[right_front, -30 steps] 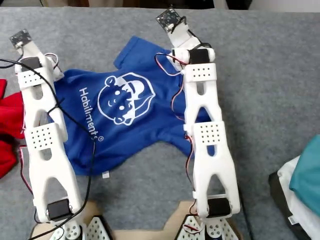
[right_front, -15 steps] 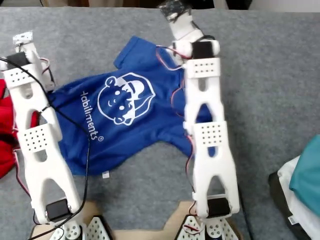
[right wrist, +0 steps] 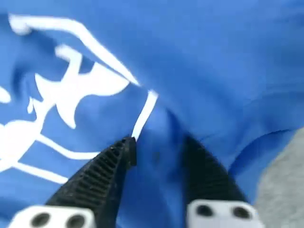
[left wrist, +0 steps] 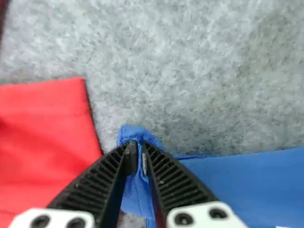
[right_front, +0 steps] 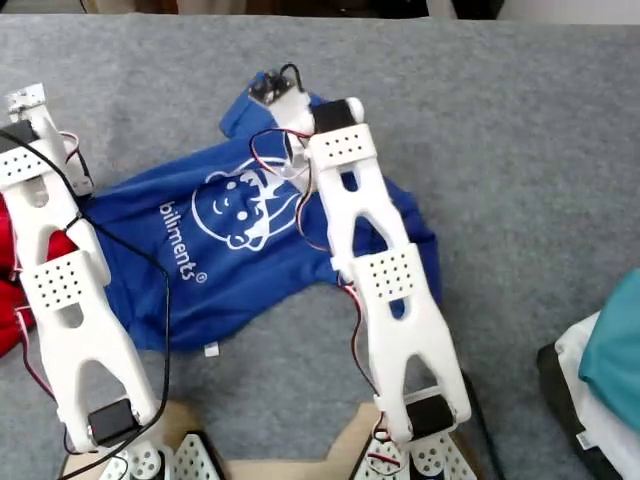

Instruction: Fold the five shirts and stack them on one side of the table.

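Observation:
A blue shirt [right_front: 240, 250] with a white cartoon print lies spread face up on the grey table [right_front: 520, 150]. My left gripper [right_front: 78, 178] is at the shirt's left side, shut on a corner of the blue hem [left wrist: 137, 142]; its own wrist view [left wrist: 137, 154] shows that corner pinched right beside the red shirt [left wrist: 42, 142]. My right gripper [right_front: 285, 130] hangs low over the shirt's upper part near the print. In its wrist view [right wrist: 156, 152] the fingers stand apart with a ridge of blue cloth [right wrist: 161, 137] between them.
A crumpled red shirt [right_front: 10, 300] lies at the table's left edge, partly under the left arm. At the right edge lies a pile of teal, white and dark garments [right_front: 605, 370]. Bare grey table stretches between the blue shirt and that pile.
The right arm swung left, from past the shirt's far edge to over its upper part. The left arm moved left with the hem corner, and the shirt shifted slightly left.

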{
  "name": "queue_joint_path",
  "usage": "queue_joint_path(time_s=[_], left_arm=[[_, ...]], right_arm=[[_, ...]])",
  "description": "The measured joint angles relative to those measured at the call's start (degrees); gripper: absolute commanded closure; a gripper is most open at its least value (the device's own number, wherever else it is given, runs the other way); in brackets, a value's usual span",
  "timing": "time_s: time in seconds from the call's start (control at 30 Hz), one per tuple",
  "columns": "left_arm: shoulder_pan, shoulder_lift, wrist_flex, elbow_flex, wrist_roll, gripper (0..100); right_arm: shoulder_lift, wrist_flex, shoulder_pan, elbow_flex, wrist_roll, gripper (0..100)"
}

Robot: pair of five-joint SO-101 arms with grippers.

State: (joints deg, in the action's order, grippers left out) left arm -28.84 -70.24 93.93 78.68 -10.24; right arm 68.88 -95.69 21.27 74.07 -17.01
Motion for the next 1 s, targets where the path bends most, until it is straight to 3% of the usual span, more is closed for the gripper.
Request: queue_joint_path(time_s=[0.27, 0.57, 0.87, 1.0], left_arm=[[0.62, -4.4, 4.13, 10.02, 0.18, 98], [0.7, -5.98, 5.8, 14.59, 0.26, 98], [0.88, -5.98, 5.98, 14.59, 0.53, 98], [0.88, -5.98, 5.98, 14.59, 0.53, 98]], right_arm=[[-2.73, -5.01, -0.18, -10.11, -0.79, 99.5], [-18.2, -4.75, -0.09, -39.74, -4.57, 99.5], [-45.36, 9.14, -0.97, -78.59, -10.64, 99.1], [-56.18, 11.78, -5.54, -84.57, -11.6, 88.2]])
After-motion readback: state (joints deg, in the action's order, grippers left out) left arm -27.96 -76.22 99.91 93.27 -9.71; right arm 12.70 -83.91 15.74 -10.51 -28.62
